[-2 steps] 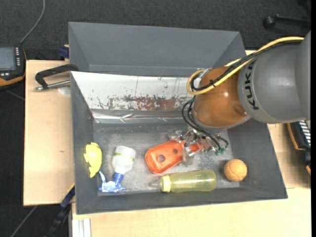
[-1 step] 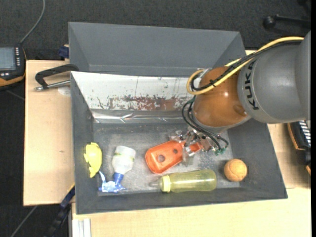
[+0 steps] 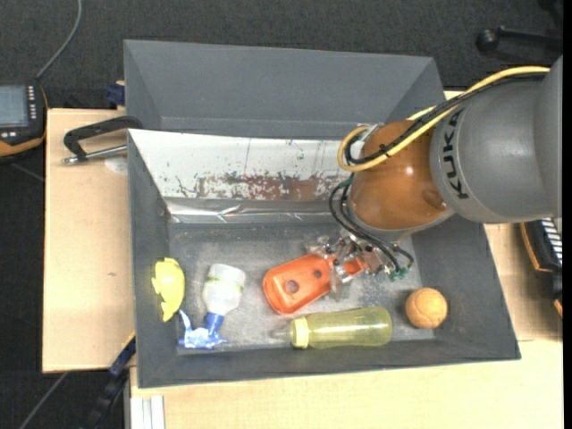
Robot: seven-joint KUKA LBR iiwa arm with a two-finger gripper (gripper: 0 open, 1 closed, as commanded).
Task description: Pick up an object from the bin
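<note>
- Where the grey arm (image 3: 500,159) comes in from the right, its brown-orange wrist cover (image 3: 393,181) hangs over the right half of the bin (image 3: 147,239), with a yellow cable (image 3: 483,88) looped along it.
- Pincer (image 3: 344,264): low in the bin, near the middle of the floor, at the right end of the orange plastic piece. Whether it is wide, narrow or gripping cannot be told.
- Orange plastic piece (image 3: 295,286): rounded and flat-lying, with two dark holes in its top, tilted up to the right; its right end meets the pincer.
- Bottle (image 3: 349,327): clear yellowish, with a yellow cap at its left end, lying on its side just in front of the orange plastic piece, near the front wall.
- Ball (image 3: 426,308): small, tan-orange, just beside the bottle's right end, right of the pincer.
- White jar (image 3: 221,291): left of the orange plastic piece, apart from it, with a blue scrap (image 3: 201,336) at its front end.
- Yellow toy (image 3: 168,286): furthest left, close to the left wall, well apart from the pincer.
</note>
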